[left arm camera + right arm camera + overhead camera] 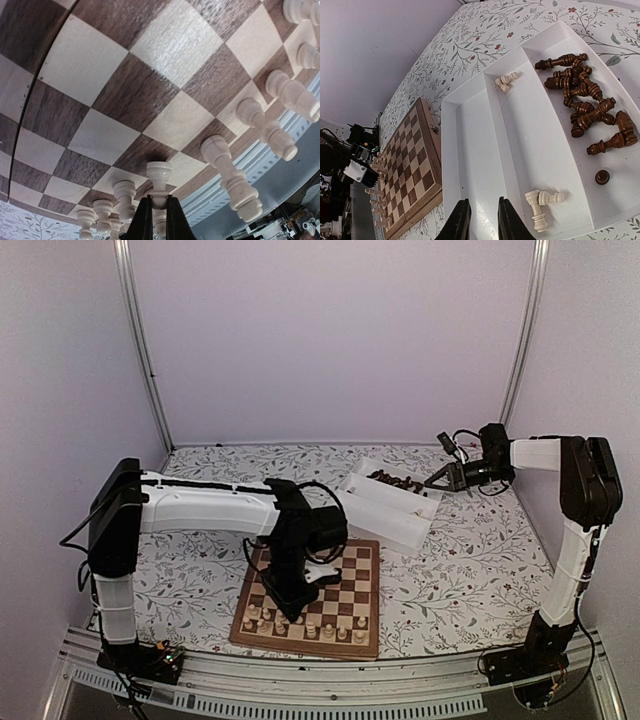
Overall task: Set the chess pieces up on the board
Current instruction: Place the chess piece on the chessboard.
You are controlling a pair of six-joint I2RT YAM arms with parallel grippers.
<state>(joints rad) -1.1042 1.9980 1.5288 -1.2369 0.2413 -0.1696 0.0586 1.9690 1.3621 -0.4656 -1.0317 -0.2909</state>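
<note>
- My left gripper (pixel 159 204) is pressed together on a pale pawn (pixel 159 176). The two fingers pinch its stem just under the round head, and the pawn stands upright between them.
- The pawn's base shows past my fingertips, but I cannot tell whether it touches the board (pixel 150 90).
- The checkered board fills the wrist view ahead of this gripper. More pale pieces (pixel 227 172) stand in a row to the right of my pinch, with others crowded close on the left.
- My right gripper (pixel 483 204) is spread by a narrow gap, with nothing between the fingers and nothing touching them.
- It hangs above the white tray (pixel 470 145). Two pale figures (pixel 540 204) lie on their sides just right of my fingertips, and another pale pair (pixel 506 81) lies farther ahead.
- The dark pieces (pixel 585 100) lie heaped ahead and to the right.
- From this gripper, the board is well off to the left, beside the tray.
</note>
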